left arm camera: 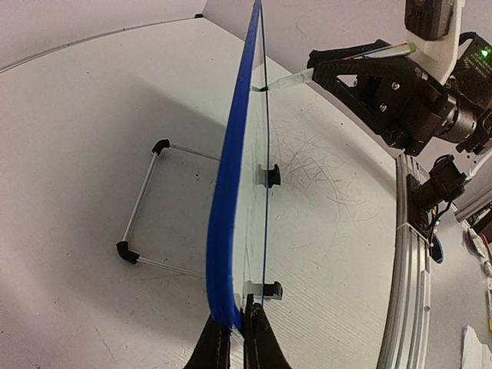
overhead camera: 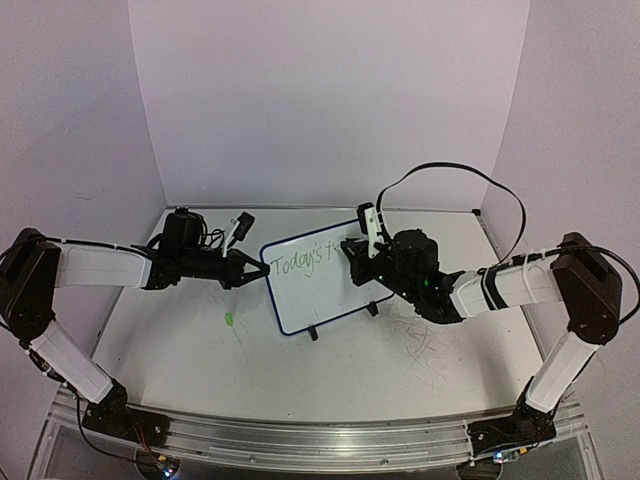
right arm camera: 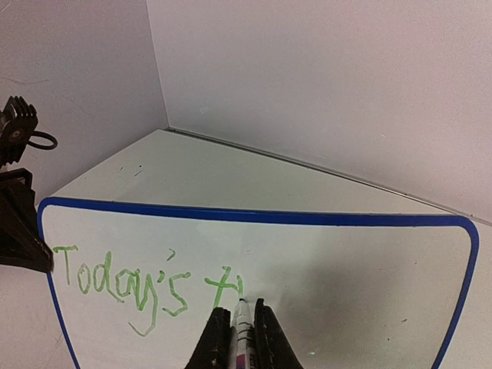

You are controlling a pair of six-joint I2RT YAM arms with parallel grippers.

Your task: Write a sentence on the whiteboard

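Soft even light, faint shadows — edges warped

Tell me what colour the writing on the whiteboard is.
Green: the writing on the whiteboard shows best in the right wrist view.

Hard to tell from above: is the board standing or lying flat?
Standing: the whiteboard rises edge-on on its black feet, the left gripper shut on its edge.

whiteboard (left arm camera: 231, 192) edge-on, blue frame pinched at bottom by left gripper (left arm camera: 237, 338), right gripper (left arm camera: 350, 68) upper right, marker (left arm camera: 296, 78) tip touching board face
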